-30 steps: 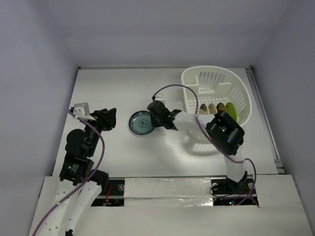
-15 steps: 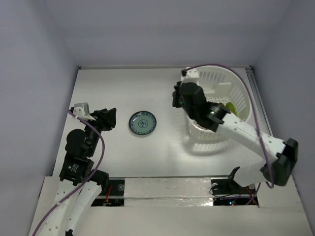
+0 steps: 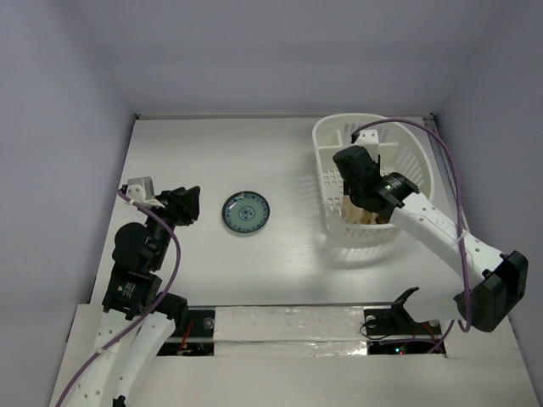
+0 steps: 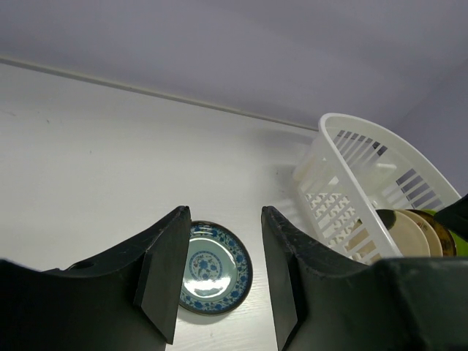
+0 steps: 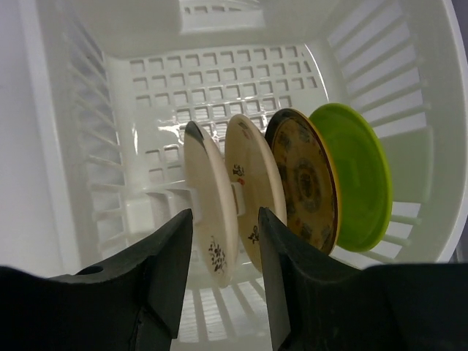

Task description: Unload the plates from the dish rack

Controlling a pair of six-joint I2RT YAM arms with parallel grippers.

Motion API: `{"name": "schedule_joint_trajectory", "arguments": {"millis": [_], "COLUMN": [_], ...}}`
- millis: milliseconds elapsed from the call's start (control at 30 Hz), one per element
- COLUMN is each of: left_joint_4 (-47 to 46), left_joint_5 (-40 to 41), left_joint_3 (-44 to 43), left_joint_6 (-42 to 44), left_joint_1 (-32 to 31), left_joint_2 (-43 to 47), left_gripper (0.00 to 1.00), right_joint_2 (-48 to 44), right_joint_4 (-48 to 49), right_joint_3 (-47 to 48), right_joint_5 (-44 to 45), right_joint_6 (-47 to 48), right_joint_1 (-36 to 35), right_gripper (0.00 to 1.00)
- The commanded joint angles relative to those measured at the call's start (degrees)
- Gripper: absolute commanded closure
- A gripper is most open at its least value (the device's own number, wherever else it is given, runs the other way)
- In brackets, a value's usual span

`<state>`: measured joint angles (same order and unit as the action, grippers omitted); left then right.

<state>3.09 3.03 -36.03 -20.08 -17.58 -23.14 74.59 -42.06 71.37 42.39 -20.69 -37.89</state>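
The white dish rack stands at the back right; it also shows in the right wrist view and the left wrist view. Inside it stand on edge two cream plates, an amber patterned plate and a lime green plate. My right gripper is open and empty, hanging over the rack with the first cream plate's rim between its fingers, apart from them. A teal patterned plate lies flat on the table. My left gripper is open and empty, left of the teal plate.
The white table ends at grey walls at the back and sides. A metal rail runs along the table's right edge beside the rack. The right arm's purple cable arches over the rack.
My right gripper has left the teal plate on the table and swung right and back, from beside that plate to over the dish rack. The left arm has not moved.
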Motion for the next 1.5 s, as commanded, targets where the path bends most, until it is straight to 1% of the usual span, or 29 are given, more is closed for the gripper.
{"name": "schedule_joint_trajectory", "arguments": {"millis": [0, 100, 233, 300, 400, 433, 533, 600, 733, 833, 1000, 1033, 1133, 1467], "left_joint_4": [-1.77, -1.77, -1.78, -1.86, -1.86, -1.95, -1.95, -1.95, -1.78, -1.77, -1.77, -1.77, -1.77, -1.77], "left_joint_5": [-0.48, -0.57, -0.65, -0.65, -0.74, -0.83, -0.92, -0.83, -0.66, -0.65, -0.57, -0.65, -0.65, -0.83], "left_joint_3": [-1.41, -1.41, -1.41, -1.41, -1.41, -1.41, -1.41, -1.41, -1.41, -1.41, -1.41, -1.41, -1.41, -1.32], "left_joint_6": [-0.14, -0.14, -0.14, -0.14, -0.14, -0.14, -0.14, -0.14, -0.05, 0.04, -0.05, 0.04, -0.05, -0.23], "left_joint_1": [-0.26, -0.26, -0.26, -0.26, -0.26, -0.26, -0.26, -0.26, -0.26, -0.26, -0.26, -0.26, -0.26, -0.26], "left_joint_2": [0.28, 0.37, 0.63, 0.72, 0.64, 0.64, 0.72, 0.81, 1.16, 1.25, 1.6, 1.6, 1.69, 1.95], "left_gripper": [0.59, 0.59, 0.59, 0.59, 0.59, 0.59, 0.59, 0.59, 0.59, 0.59, 0.59, 0.59, 0.59, 0.59], "right_joint_2": [1.35, 4.07, 7.23, 8.9, 10.14, 10.23, 10.14, 10.31, 11.37, 11.11, 10.32, 10.23, 9.79, 9.35], "right_joint_4": [-0.74, -0.39, 0.67, 0.41, -0.82, -1.09, -1.7, -2.06, -3.02, -3.46, -5.39, -5.57, -6.54, -8.82], "right_joint_3": [-0.88, -1.15, -1.33, -1.06, -0.27, 0.16, 1.04, 1.22, 1.75, 2.27, 4.73, 5.09, 5.88, 7.73], "right_joint_5": [-2.04, -3.19, -3.81, -2.5, -1.17, -0.56, -0.12, 0.23, 0.59, 1.02, 2.34, 2.69, 3.57, 5.86], "right_joint_6": [2.75, 3.63, 4.78, 5.04, 5.39, 5.66, 6.45, 6.97, 7.06, 7.42, 8.64, 9.08, 9.96, 10.58], "right_joint_1": [2.11, 3.34, 3.88, 3.88, 3.88, 3.88, 3.88, 3.88, 3.88, 3.88, 3.88, 3.88, 3.88, 2.3], "right_gripper": [0.53, 0.53, 0.58, 0.6, 0.67, 0.72, 0.77, 0.77, 0.88, 0.92, 0.95, 0.98, 1.0, 1.0]}}
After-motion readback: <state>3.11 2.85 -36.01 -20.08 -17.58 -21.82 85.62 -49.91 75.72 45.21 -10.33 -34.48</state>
